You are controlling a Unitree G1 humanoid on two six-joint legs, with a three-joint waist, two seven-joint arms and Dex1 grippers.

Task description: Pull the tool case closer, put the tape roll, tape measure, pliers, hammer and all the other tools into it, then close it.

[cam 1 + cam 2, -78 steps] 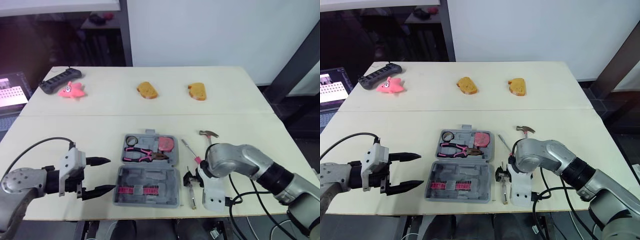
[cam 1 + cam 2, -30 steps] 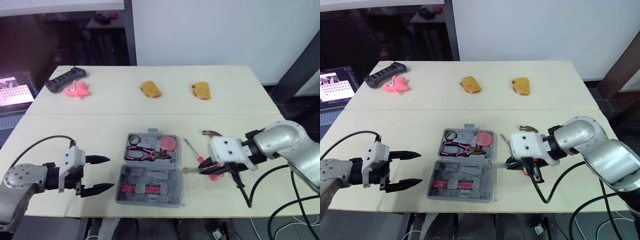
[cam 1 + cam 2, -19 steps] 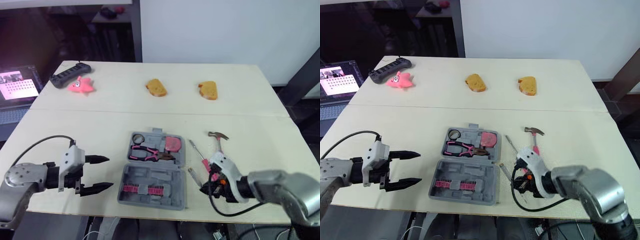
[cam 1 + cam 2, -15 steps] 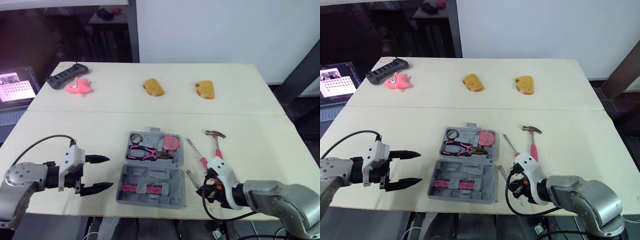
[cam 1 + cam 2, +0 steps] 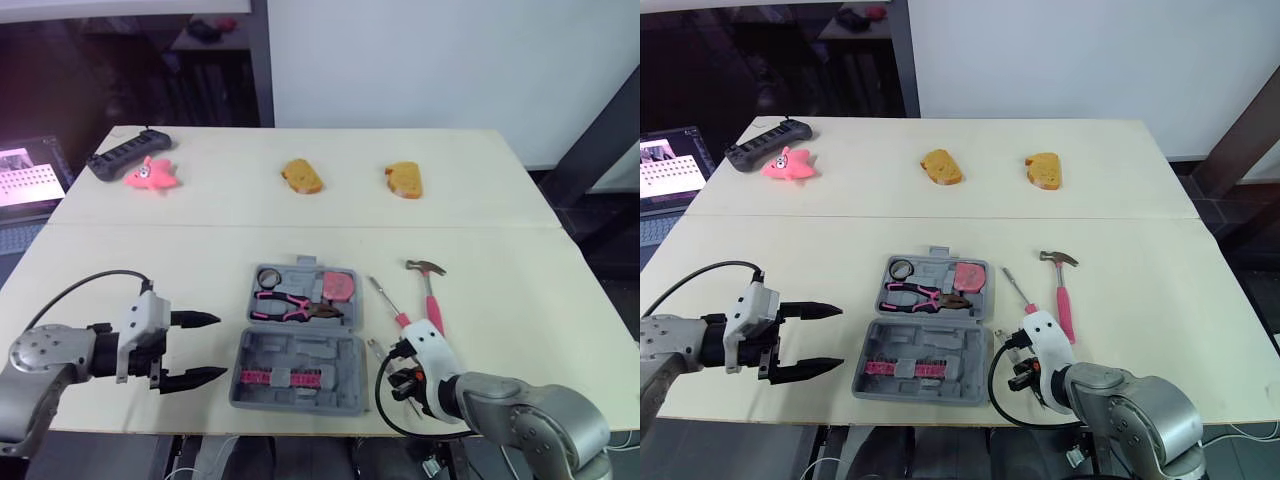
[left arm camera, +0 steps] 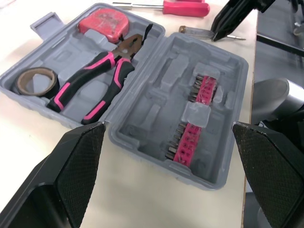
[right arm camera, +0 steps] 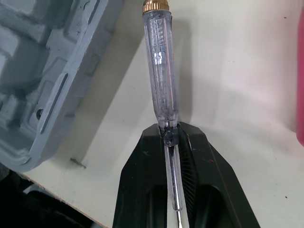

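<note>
The desk [image 5: 500, 200] carries the grey tool case [image 5: 300, 352], lying open near the middle of its front edge. The pliers [image 5: 295, 305], tape measure [image 5: 338, 287] and tape roll [image 5: 266, 277] sit in its far half. The case is a rigid moulded shell and looks light, so it should slide on the smooth top if pushed at a wall. The left gripper [image 5: 218, 347] hangs spread wide toward the front left corner, near the case but apart from it. The hammer [image 5: 432, 305] lies toward the right edge. It is head-heavy, so it is best taken on the pink handle close to the head. By the front edge, right of the case, the right gripper [image 7: 171, 135] is pinched on the thin metal shaft of a clear-handled screwdriver [image 7: 160, 71] — slim, light and slick, likely to swivel in so narrow a hold.
</note>
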